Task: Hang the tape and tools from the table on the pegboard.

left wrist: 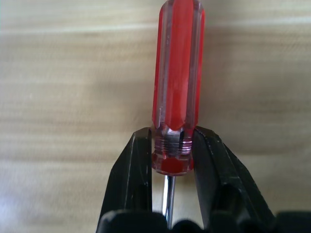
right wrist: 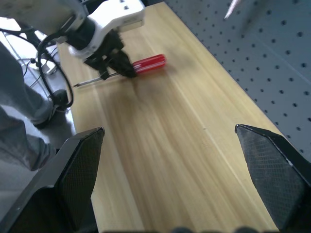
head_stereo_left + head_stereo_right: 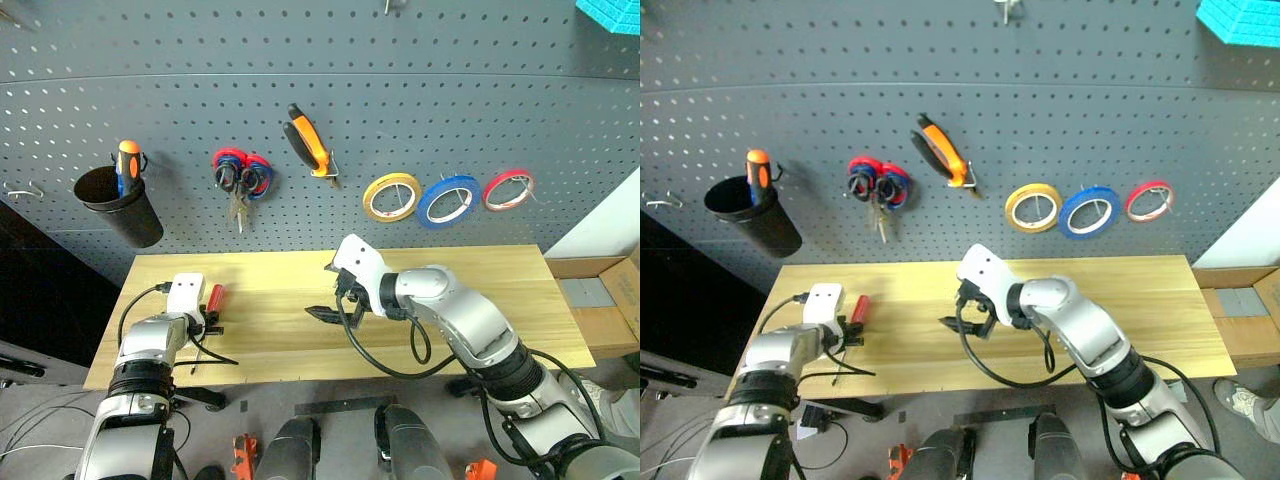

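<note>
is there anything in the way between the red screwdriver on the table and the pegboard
Nothing visible. The left pincer is closed on the red-handled screwdriver, which lies on the table. The wood between it and the pegboard is bare. The right pincer hangs open over the table's middle, off to the side.

Left end effector (image 1: pixel 172 160) pinched tight and angled down; right end effector (image 2: pixel 170 179) spread wide, empty.

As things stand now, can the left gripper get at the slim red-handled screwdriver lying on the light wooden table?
Yes, it looks so. The left gripper already has its two black fingers on either side of the red-handled screwdriver, at the handle's end near the shaft. The screwdriver lies flat on the wooden table, nothing in between.
</note>
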{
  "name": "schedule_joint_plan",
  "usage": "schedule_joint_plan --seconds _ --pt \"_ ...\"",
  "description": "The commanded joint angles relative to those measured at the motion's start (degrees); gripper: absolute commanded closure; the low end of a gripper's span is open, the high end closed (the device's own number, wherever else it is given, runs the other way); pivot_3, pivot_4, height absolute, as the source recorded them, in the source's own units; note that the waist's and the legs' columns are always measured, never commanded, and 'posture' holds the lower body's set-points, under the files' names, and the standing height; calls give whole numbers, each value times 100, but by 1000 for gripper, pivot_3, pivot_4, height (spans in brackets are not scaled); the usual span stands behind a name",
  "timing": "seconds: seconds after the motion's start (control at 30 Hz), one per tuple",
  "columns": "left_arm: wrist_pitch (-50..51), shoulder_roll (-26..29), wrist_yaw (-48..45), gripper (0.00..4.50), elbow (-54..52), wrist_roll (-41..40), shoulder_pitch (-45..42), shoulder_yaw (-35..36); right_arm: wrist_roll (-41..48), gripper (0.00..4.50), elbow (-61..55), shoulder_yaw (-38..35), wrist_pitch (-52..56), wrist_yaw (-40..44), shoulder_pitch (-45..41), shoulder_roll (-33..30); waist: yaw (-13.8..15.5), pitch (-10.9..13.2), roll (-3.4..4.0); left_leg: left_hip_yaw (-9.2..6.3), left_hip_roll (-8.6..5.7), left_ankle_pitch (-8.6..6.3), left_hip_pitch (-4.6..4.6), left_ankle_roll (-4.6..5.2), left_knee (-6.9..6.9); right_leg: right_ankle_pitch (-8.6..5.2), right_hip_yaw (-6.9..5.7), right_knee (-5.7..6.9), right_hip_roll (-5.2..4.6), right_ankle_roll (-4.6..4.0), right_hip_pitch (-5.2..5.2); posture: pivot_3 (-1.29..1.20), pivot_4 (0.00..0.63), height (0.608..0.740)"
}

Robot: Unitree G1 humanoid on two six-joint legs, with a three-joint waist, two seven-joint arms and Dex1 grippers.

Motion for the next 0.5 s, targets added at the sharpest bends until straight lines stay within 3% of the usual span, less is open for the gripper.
schedule_joint_plan --seconds 0.03,0.13,0.23,0.37,0.5 --pt "314 92 -54 3698 -1092 -179 547 215 139 0 -247 -242 -193 52 -184 92 -13 0 -1 0 0 0 -1 0 0 0 0 0 0 0 -1 -69 194 740" --pt "-189 -33 -546 3698 -3030 -751 1106 447 472 0 -299 -690 -722 220 -262 308 -25 0 -2 -1 1 0 -8 -1 -1 0 1 -4 -2 0 -4 -59 188 740" --pt "-720 -217 -626 3698 -4074 -1100 1288 732 993 0 -357 -1065 -817 502 -337 460 70 -1 -5 -10 2 0 -10 -2 0 0 -5 -7 -5 -1 0 -42 184 740" --pt "-2255 -431 -581 3698 -4290 -1342 1168 1567 1415 0 -410 -1196 -1018 907 -438 499 72 -15 -20 -5 1 0 -5 -1 1 0 -7 -11 -5 -1 7 -17 170 740" --pt "-3033 -154 -779 3698 -4030 -1550 885 2076 1223 0 9 -1146 -1313 799 -587 522 38 -20 -20 2 3 1 2 -2 -7 0 -2 -4 1 -2 1 4 159 740"
